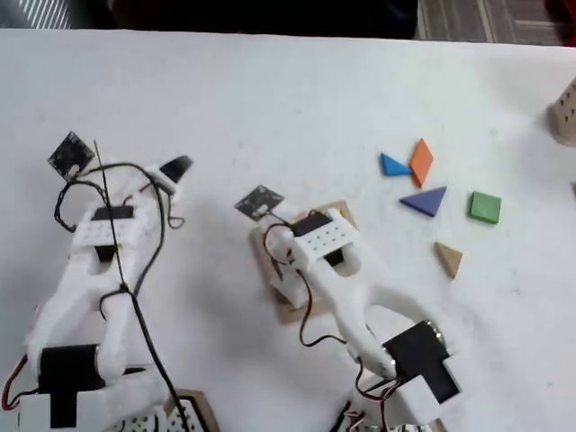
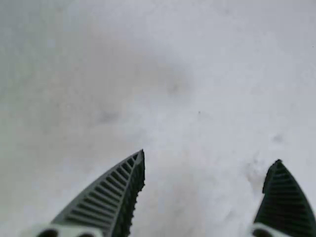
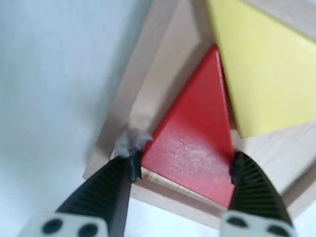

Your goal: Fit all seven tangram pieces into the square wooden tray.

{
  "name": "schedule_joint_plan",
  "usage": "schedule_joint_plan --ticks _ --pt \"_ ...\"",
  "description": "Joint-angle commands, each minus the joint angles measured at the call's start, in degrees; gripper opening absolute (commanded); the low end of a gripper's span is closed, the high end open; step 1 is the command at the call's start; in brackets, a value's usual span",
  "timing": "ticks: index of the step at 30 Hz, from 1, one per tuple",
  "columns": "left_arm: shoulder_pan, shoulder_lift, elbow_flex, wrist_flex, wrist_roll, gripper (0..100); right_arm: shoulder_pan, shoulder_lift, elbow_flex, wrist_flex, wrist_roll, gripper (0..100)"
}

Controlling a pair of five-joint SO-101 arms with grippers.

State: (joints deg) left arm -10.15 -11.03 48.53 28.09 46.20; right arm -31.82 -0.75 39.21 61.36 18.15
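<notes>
The square wooden tray (image 1: 288,312) lies mid-table, mostly under my right arm (image 1: 324,238). In the right wrist view a red triangle (image 3: 195,140) lies in a corner of the tray (image 3: 148,84), beside a large yellow triangle (image 3: 261,69). My right gripper (image 3: 183,163) is shut on the red triangle, one finger at each side of it. To the right of the tray, loose on the table, lie a blue triangle (image 1: 393,166), an orange parallelogram (image 1: 421,162), a purple triangle (image 1: 425,200), a green square (image 1: 485,207) and a tan triangle (image 1: 448,258). My left gripper (image 1: 175,168) (image 2: 210,157) stands open over bare white table.
A pale pegged wooden object (image 1: 564,112) stands at the right edge. Another wooden frame (image 1: 200,407) shows at the bottom by the left arm's base. Cables hang from both arms. White table stretches behind the pieces to the far edge.
</notes>
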Motion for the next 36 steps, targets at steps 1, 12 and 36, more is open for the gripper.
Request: schedule_joint_plan --ticks 1,12,36 --pt "-0.4 -2.68 -2.81 -1.41 0.53 37 1.36 -2.24 0.97 0.84 -0.88 19.0" --pt "-0.31 -2.68 -2.81 -1.41 0.35 37 1.36 -10.95 6.24 0.31 -0.88 19.0" --pt "-0.04 -2.68 -2.73 -1.41 0.26 37 5.05 -15.69 7.74 -1.27 3.96 32.4"
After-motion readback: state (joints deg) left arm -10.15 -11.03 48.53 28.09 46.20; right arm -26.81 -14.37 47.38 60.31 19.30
